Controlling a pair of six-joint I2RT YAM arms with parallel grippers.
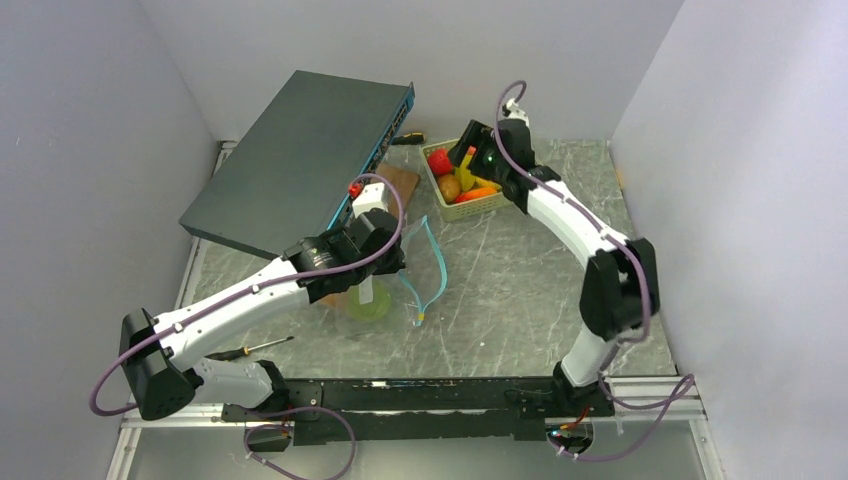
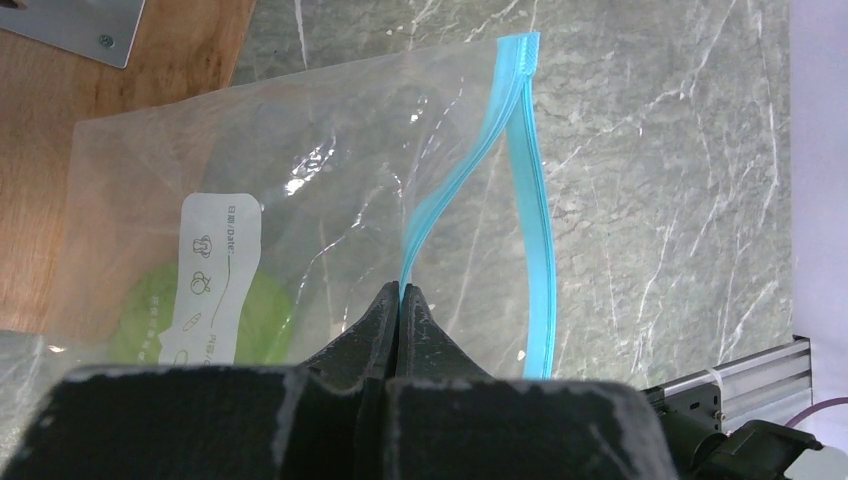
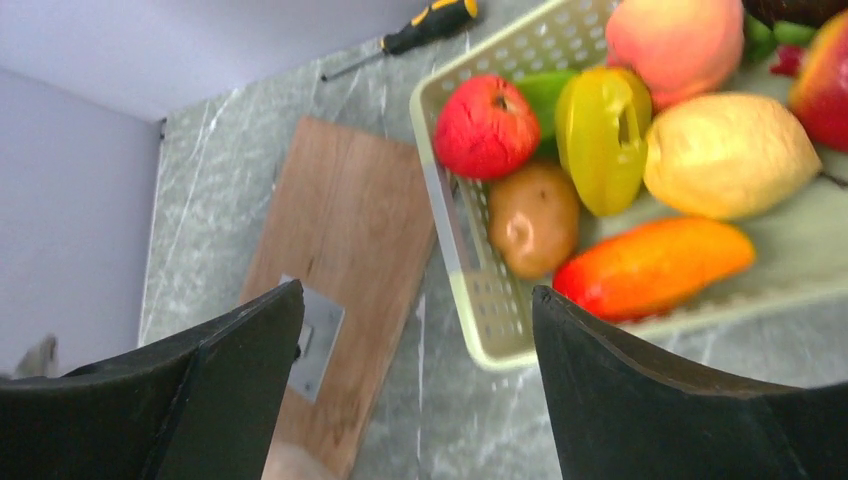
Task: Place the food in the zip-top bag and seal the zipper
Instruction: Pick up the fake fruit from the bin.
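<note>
Surface (image 1: pixel 520 300): grey marble, walled three sides, open between zip-top bag (image 2: pixel 330 170) and basket (image 3: pixel 450 240).
Left hand (image 2: pixel 400 300): pinching zipper (image 2: pixel 535 250).
Right hand (image 3: pixel 415 295): spread above basket.
Food (image 2: pixel 265 310): one piece bagged.

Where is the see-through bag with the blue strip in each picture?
Top external: the clear plastic zip-top bag lies left of centre, beside the left arm.
Left wrist: the bag fills the left and middle; the left fingers pinch its teal-blue strip.
Right wrist: not in it.
Shared landmark: the brown wooden board, in all three views.
</note>
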